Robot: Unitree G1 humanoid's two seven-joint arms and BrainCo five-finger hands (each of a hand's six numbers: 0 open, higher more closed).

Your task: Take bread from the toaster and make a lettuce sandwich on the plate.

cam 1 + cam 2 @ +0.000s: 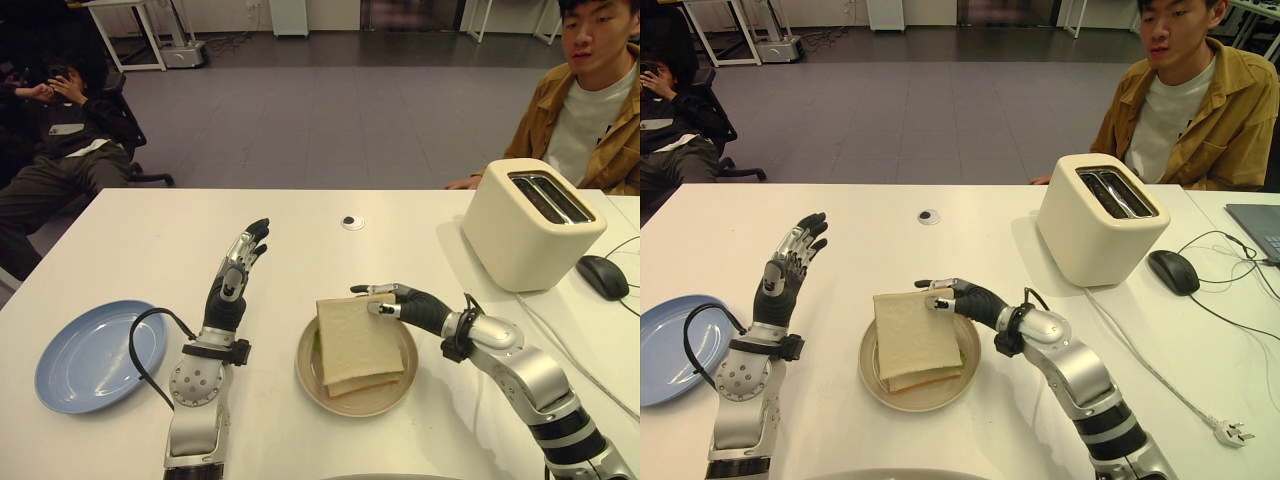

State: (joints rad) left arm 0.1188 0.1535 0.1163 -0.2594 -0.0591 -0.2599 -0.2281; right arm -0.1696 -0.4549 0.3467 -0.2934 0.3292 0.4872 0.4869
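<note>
- A white tabletop (300, 250) carries everything.
- An empty blue plate (90, 350) lies near the left edge.
- A small round black-and-white disc (352, 222) sits far, at the middle.
- A black computer mouse (603, 276) rests on the right, with a laptop corner (1260, 225) beyond it.
- A white power plug (1230, 432) lies near right.

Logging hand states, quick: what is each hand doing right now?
Left hand: open, holding nothing.
Right hand: touching the top bread slice, at its corner.

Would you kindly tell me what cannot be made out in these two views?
Lettuce: only a green sliver shows, both views; the top slice covers the rest.
Toaster slots: dark inside, both views; any bread left cannot be told.
Right hand: grasping or merely touching the slice, unclear.
Blue plate: cut by the right eye view's left edge.
</note>
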